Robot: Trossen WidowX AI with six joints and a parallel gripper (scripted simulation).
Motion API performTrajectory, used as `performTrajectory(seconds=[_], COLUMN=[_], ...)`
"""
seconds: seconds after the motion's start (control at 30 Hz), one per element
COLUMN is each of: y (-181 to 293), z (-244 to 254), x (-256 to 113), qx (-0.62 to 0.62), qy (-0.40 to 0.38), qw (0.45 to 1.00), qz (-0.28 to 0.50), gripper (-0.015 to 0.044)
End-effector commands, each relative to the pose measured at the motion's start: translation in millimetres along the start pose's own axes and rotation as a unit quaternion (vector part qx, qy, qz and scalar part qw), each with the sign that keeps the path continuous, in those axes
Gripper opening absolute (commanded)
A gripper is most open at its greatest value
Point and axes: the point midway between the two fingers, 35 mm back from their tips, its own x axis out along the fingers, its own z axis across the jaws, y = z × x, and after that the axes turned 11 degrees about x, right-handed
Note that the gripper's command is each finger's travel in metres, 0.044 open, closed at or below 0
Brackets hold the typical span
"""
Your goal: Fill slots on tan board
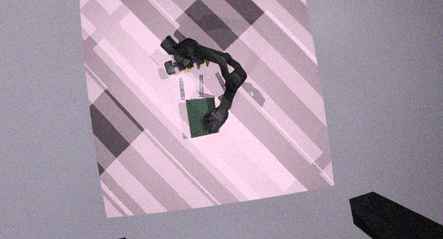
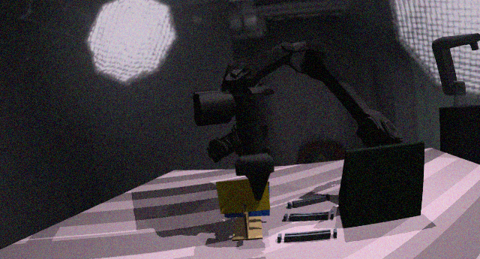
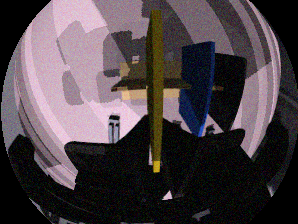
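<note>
Crosswise — that's what counts: my hand (image 2: pixel 259 197) (image 3: pixel 150 119) grips the yellow board (image 2: pixel 234 195) (image 3: pixel 155 90) upright, its long axis across the tan board (image 2: pixel 246 225) (image 3: pixel 172 85) beneath.

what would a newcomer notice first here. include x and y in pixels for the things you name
Probably the yellow board (image 2: pixel 233 195) (image 3: pixel 155 85), upright in the gripper (image 2: pixel 259 199), above or at the tan board (image 2: pixel 246 225) (image 3: pixel 172 84). Next, the big dark green block (image 1: pixel 201 116) (image 2: pixel 382 184) by the arm's foot, and the bright, many-sided patch (image 2: pixel 131 37) on the dark backdrop, upper left in the exterior view.
</note>
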Motion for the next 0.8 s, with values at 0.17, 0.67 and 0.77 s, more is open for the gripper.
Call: performTrajectory(seconds=[0.17, 0.67, 0.77], y=[0.4, 0.3, 0.3], z=[-0.3, -0.4, -0.5], x=[6.1, 15.0, 16.9], qx=[-0.003, -0.003, -0.003], qy=[0.003, 0.003, 0.003], qw=[1.000, 1.000, 1.000], qz=[-0.001, -0.001, -0.001], gripper=[0.0000, 0.0000, 0.0000])
